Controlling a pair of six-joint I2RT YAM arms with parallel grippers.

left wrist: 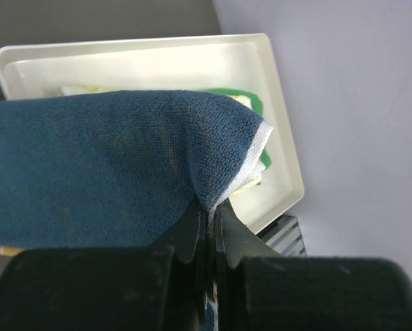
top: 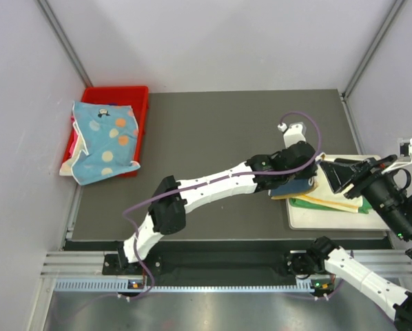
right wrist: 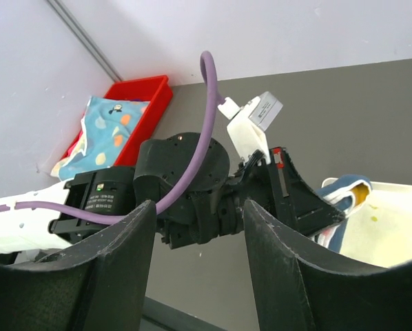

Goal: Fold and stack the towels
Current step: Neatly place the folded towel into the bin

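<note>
My left gripper (top: 313,174) reaches far right and is shut on the corner of a dark blue towel (top: 295,186) with a white underside. It holds the towel over the white tray (top: 330,219). In the left wrist view the towel (left wrist: 109,165) drapes from the closed left gripper (left wrist: 209,210) above the tray (left wrist: 283,138). A green towel (top: 308,203) and a yellow towel (top: 338,201) lie stacked on the tray. My right gripper (top: 340,176) is open and empty high above the stack, facing the left gripper (right wrist: 199,221). A light blue dotted towel (top: 104,141) lies on the red bin.
The red bin (top: 134,96) stands at the far left against the wall, also in the right wrist view (right wrist: 147,93). White walls close in the table on three sides. The left arm's purple cable (top: 309,127) loops above the tray.
</note>
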